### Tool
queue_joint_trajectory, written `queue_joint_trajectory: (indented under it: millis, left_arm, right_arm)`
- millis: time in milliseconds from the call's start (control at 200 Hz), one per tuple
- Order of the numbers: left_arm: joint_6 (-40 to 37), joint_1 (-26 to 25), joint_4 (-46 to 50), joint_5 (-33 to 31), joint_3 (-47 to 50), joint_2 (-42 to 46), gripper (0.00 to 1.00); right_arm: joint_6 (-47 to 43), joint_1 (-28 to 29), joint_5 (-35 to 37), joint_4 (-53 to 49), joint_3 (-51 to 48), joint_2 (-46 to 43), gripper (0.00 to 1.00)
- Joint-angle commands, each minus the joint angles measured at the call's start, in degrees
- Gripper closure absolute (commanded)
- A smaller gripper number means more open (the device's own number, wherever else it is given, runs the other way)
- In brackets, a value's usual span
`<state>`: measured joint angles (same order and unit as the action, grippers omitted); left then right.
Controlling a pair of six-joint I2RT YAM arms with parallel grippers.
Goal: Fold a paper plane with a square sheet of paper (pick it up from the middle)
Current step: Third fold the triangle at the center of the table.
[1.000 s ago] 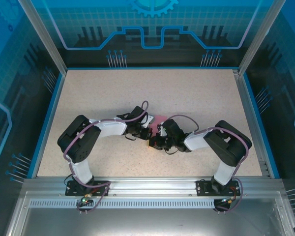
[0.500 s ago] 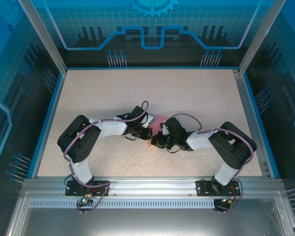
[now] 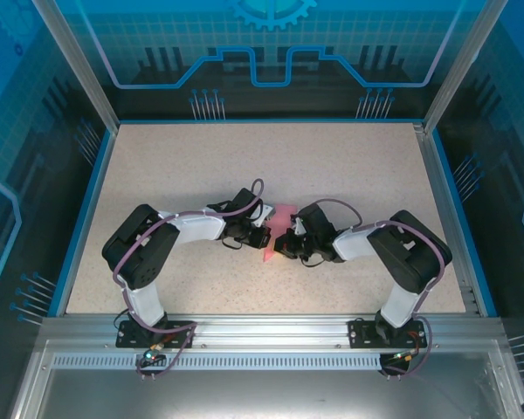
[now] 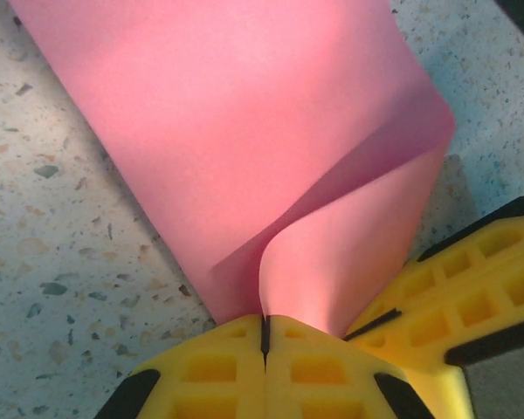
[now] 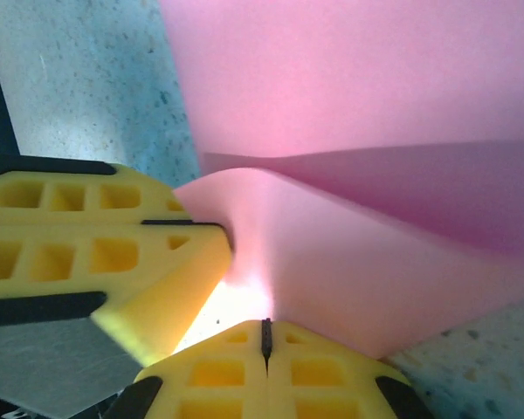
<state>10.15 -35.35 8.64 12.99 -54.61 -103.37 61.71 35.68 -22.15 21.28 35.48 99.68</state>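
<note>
Left gripper (image 4: 265,330): jaws fully closed, its yellow fingers (image 4: 211,371) pressed flat together with only a thin dark seam between them. An edge of the pink-red sheet of paper (image 4: 244,131) is nipped at that seam. From the pinch the paper rises in a soft curl, one ply bending over the other, and the wider part lies out over the speckled table (image 4: 44,227) beyond. The other arm's yellow fingers enter this view from the lower right, against the side of the curl. Right gripper (image 5: 266,336): jaws likewise fully closed, pad against pad, with the fingertips pressing on the paper's fold and sliding along it. Above the fingertips the sheet stands in two plies with a rounded, uncreased bend running across the view. The left arm's fingers come in from the left, their tip touching that bend. From above, both grippers meet tip to tip at about the middle of the table, slightly toward the near side. The sheet is between them, and a pink patch shows just beyond the wrists and a narrow sliver just on the near side.
</note>
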Motion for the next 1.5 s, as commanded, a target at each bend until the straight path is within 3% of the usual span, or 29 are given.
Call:
queue_joint_trajectory:
  millis: [0,325,680,1020,1295,1496]
  left_arm:
    - [-1.30,0.06,2.43,0.03,-0.33,-2.05,1.00]
    - [-1.19,0.11,2.53,-0.67,-0.60,-2.02,1.00]
    - [-1.01,0.12,2.96,-1.29,-1.03,-1.51,1.00]
    - [-1.50,0.19,1.99,-1.46,-1.02,0.90,1.00]
    - [-1.62,0.29,2.27,-4.71,-1.27,-0.07,1.00]
    - [-1.75,0.39,1.95,-5.25,-0.51,-2.07,1.00]
  right_arm:
    - [-1.82,-1.14,0.62,-4.92,1.68,1.01,1.00]
    - [-4.32,-4.03,-4.05,-4.69,2.84,-4.32,0.99]
    - [-7.20,-7.81,-4.78,-7.65,5.36,0.28,0.99]
    - [-9.51,-8.16,-4.92,-10.45,7.29,2.09,0.99]
    - [-11.34,-8.34,-1.78,-15.07,8.00,4.23,1.00]
    - [-11.79,-8.99,-3.63,-15.04,9.08,4.83,1.00]
